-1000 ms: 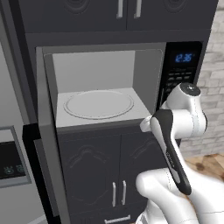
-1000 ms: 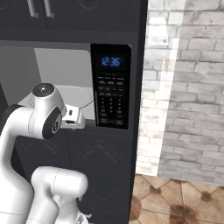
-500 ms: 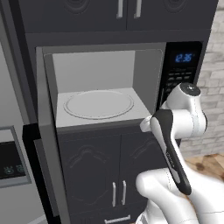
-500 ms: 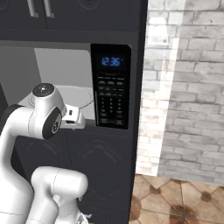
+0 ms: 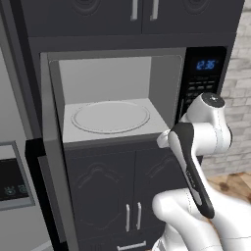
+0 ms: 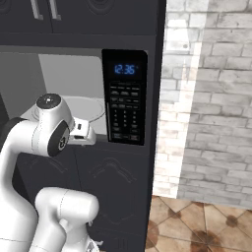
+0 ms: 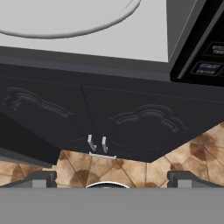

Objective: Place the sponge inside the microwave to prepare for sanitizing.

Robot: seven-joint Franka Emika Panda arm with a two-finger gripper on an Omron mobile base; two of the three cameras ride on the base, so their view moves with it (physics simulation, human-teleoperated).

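Note:
The microwave (image 5: 166, 78) stands open, its door (image 5: 51, 162) swung out to the left. Its pale grey inside holds a round turntable (image 5: 110, 116) with nothing on it. The black keypad panel (image 6: 125, 106) with blue digits sits to the right of the opening. My gripper (image 7: 113, 179) hangs just outside the microwave's lower right front corner, open, with nothing between its fingertips (image 7: 43, 177). The hand (image 5: 164, 139) shows at the end of the bent arm, and from the other side the hand (image 6: 82, 133) sits beside the keypad. The sponge is out of view.
Dark cabinet doors (image 7: 131, 127) with two small handles (image 7: 97, 143) lie under the microwave, and more cabinets (image 5: 142, 14) above it. A grey appliance with a small control panel (image 5: 12, 179) stands at the left. A brick wall (image 6: 211, 98) and tiled floor (image 6: 197, 221) are to the right.

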